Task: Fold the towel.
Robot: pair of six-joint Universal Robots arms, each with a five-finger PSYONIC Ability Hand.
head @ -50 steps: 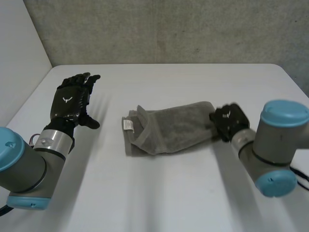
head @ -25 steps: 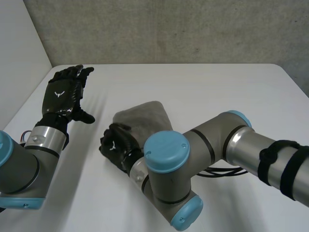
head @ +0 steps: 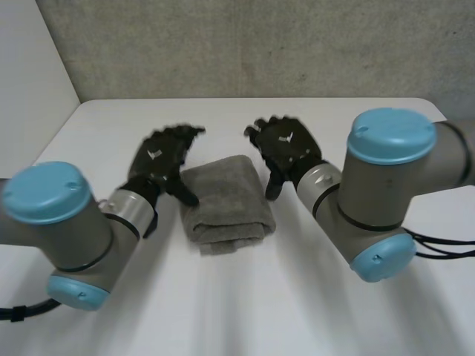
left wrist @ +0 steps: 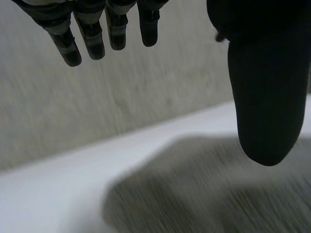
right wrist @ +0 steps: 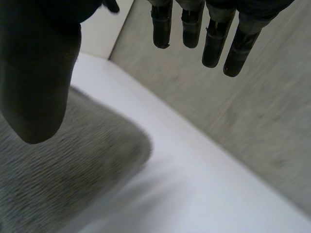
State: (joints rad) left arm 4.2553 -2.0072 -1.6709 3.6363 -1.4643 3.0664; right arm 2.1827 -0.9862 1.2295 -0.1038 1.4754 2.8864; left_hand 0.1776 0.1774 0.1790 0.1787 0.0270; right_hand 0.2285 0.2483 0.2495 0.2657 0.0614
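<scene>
Towel [head: 226, 202]: grey terry cloth, folded into a compact layered rectangle, lying flat near the middle of the desk between the two hands; stacked edges show on its near side.
Desk [head: 245, 304]: white surface, bare around the cloth.
Left hand [head: 158, 158]: black, beside the towel's left edge, fingers straight and loosely spread toward the wall, holding nothing; its thumb reaches the cloth's left edge, contact not discernible.
Left wrist view: fingers [left wrist: 92, 39] extended and clear of the cloth; thumb [left wrist: 265, 97] hangs over the grey pile.
Right hand [head: 286, 146]: black, beside the towel's far right corner, fingers straight and fanned wide, grasping nothing.
Right wrist view: fingers [right wrist: 214, 43] point toward the wall, apart from the cloth; thumb [right wrist: 36, 82] hangs above the towel's rounded corner.
Left arm [head: 67, 222], right arm [head: 378, 193]: grey joints with light-blue caps, flanking the cloth from the near side.
Wall [head: 260, 44]: rough grey concrete behind the desk.
</scene>
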